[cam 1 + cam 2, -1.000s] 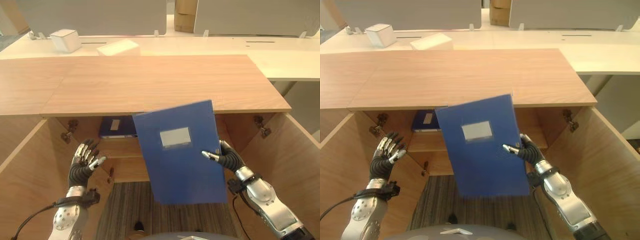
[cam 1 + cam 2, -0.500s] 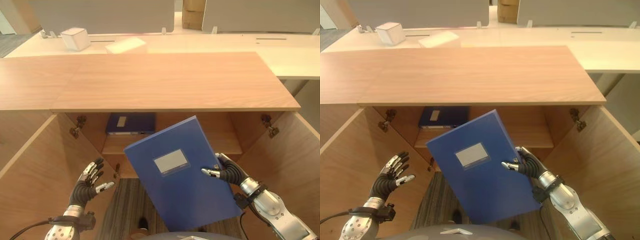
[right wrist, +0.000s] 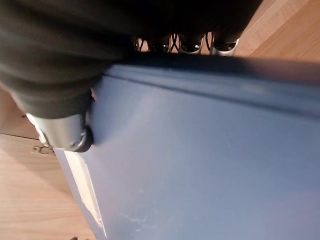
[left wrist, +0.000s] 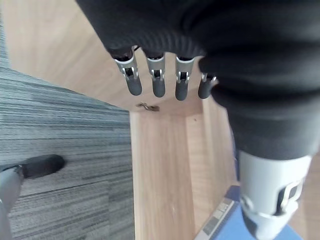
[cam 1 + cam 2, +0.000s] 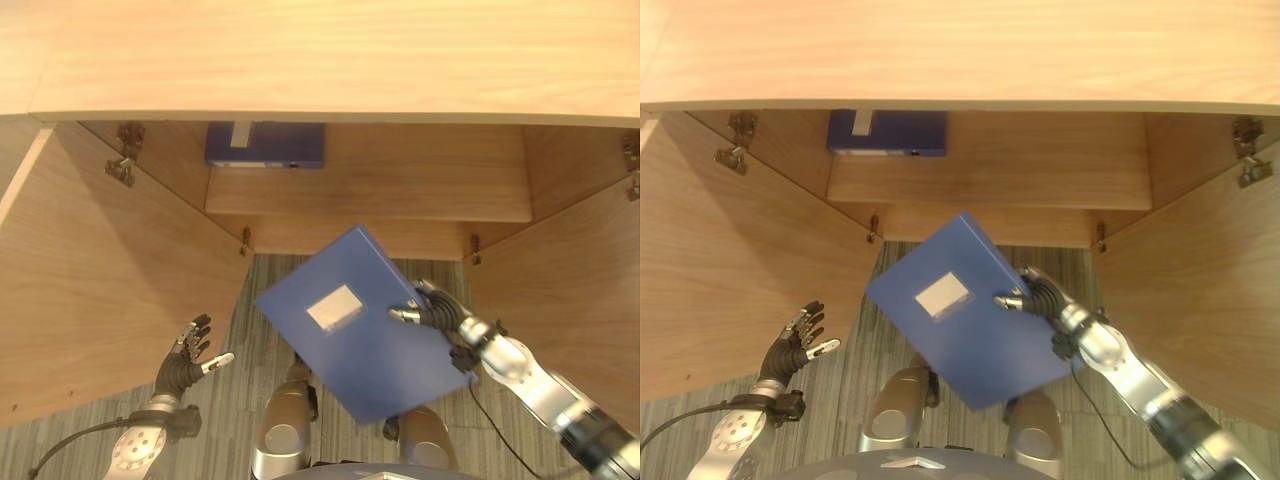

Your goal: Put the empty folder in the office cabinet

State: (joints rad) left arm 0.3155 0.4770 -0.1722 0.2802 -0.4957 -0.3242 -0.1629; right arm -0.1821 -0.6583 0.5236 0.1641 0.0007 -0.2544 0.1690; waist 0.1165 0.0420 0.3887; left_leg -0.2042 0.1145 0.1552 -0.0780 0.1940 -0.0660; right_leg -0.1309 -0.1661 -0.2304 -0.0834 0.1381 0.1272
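Pinching blue folder by edge, right hand; left hand relaxed. Corner could snag shelf, twisting folder loose.

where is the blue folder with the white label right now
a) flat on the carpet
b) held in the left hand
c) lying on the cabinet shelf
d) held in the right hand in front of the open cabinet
d: the right hand pinches the blue folder by its edge, in front of the open cabinet.
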